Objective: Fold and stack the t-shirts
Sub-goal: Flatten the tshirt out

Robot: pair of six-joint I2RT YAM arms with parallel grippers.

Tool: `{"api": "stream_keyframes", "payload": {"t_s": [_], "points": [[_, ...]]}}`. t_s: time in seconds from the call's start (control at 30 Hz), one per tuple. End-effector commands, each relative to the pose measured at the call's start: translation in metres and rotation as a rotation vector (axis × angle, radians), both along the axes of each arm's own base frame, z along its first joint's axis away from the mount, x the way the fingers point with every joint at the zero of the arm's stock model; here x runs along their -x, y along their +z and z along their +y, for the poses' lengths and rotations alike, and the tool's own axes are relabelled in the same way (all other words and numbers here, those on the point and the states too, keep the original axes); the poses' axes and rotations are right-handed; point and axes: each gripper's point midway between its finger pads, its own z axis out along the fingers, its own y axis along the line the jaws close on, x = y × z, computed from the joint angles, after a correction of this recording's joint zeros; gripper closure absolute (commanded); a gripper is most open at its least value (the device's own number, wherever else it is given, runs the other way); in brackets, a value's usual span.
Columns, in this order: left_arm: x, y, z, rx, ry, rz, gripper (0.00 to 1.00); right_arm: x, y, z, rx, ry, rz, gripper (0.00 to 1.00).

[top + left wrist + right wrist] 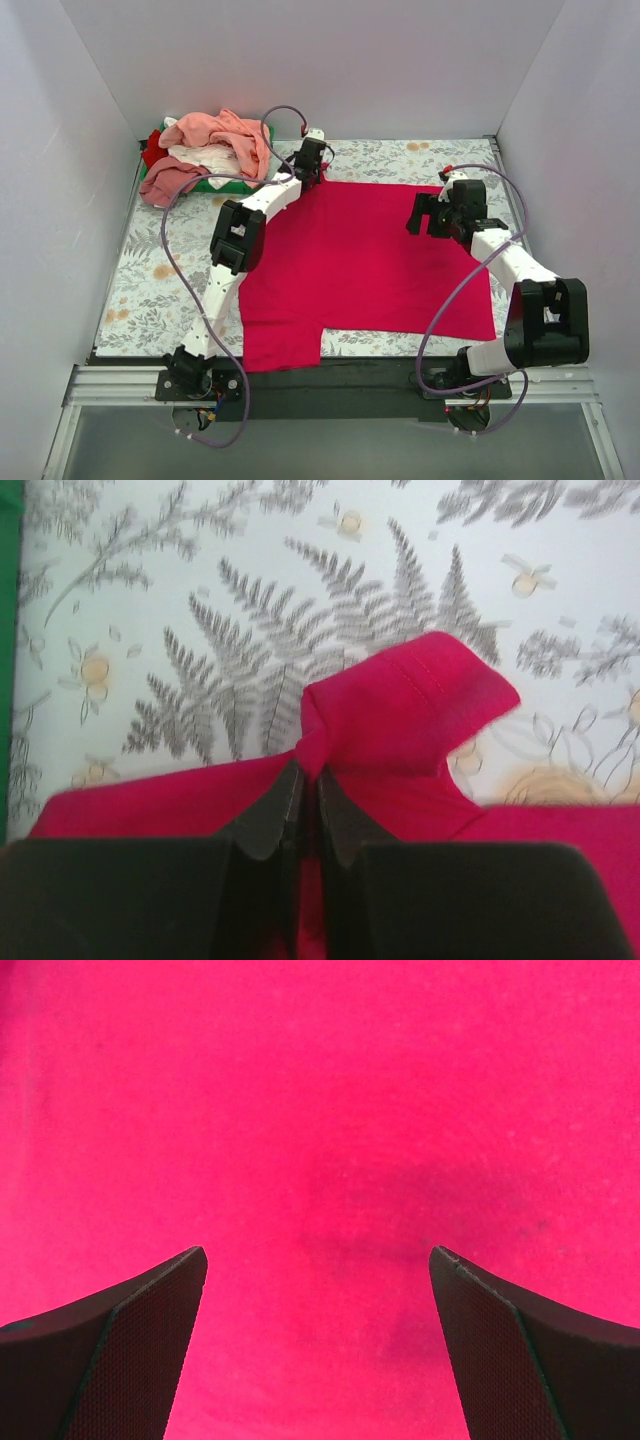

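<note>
Crimson shirt is spread flat on the flowered tablecloth, lying to the right of the green tray and nearer the arms than it. On that tray sits a loose heap of shirts: salmon pink on top, white under it, dusty pink spilling over the tray's left end, and a bit of red at the far left.

And look at the left gripper, right at the shirt corner closest to the tray! From the left wrist, the left gripper has its jaws pinched nearly together on a bunched peak of the crimson cloth, with a hemmed flap curling over just beyond. A strip of the tray shows at the edge.

Over to the right gripper, well apart from the tray, above the shirt's far right part. From its own wrist, the right gripper has its jaws spread wide, with only crimson between them. It does not touch the cloth.
</note>
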Motion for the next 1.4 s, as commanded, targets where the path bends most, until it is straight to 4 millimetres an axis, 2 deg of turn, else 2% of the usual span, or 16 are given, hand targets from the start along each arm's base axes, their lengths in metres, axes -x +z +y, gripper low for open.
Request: {"api": "stream_keyframes", "payload": {"t_s": [0.0,0.07,0.13,0.2,0.23,0.3,0.33,0.53,0.7,0.8,0.83,1.03,1.17,1.2,1.27,1.37], "points": [[0.008,0.056,0.009,0.0,0.086,-0.097,1.0,-0.003,0.02,0.003,-0.023,0.024,-0.08,0.02],[0.013,0.073,0.008,0.047,0.119,-0.127,1.0,0.0,0.02,0.004,-0.027,0.028,-0.081,0.02],[0.025,0.064,0.013,0.054,0.153,-0.105,1.0,0.004,0.022,0.005,-0.033,0.033,-0.088,0.01],[0.032,0.084,0.01,0.093,0.168,-0.148,1.0,0.008,0.02,0.006,-0.037,0.04,-0.086,0.02],[0.045,0.07,0.011,0.074,0.161,-0.128,1.0,0.011,0.022,0.007,-0.043,0.049,-0.094,0.02],[0.05,0.094,0.009,0.126,0.172,-0.192,1.0,0.017,0.023,0.008,-0.049,0.053,-0.099,0.02],[0.061,0.08,0.012,0.115,0.171,-0.163,1.0,0.019,0.023,0.008,-0.049,0.056,-0.101,0.02],[0.108,0.084,0.013,0.154,0.255,-0.189,1.0,0.031,0.027,0.011,-0.066,0.076,-0.118,0.02],[0.162,0.061,0.024,0.158,0.311,-0.146,1.0,0.039,0.023,0.019,-0.1,0.111,-0.109,0.02],[0.195,0.053,0.027,0.208,0.336,-0.099,0.8,0.042,0.018,0.02,-0.104,0.113,-0.095,0.02],[0.203,0.061,0.024,0.239,0.329,-0.097,0.8,0.042,0.017,0.02,-0.105,0.112,-0.091,0.02],[0.258,0.031,0.05,0.19,0.355,0.063,0.68,0.041,0.017,0.019,-0.103,0.109,-0.091,0.02],[0.252,0.076,0.027,0.284,0.258,0.042,0.47,0.037,0.018,0.02,-0.105,0.11,-0.089,0.02],[0.25,0.084,0.022,0.278,0.219,0.039,0.28,0.036,0.017,0.02,-0.103,0.111,-0.085,0.02],[0.241,0.103,0.013,0.297,0.185,0.014,0.15,0.036,0.017,0.02,-0.103,0.111,-0.087,0.02],[0.224,0.117,-0.005,0.28,0.12,0.001,0.11,0.035,0.017,0.017,-0.092,0.1,-0.089,0.02]]}}
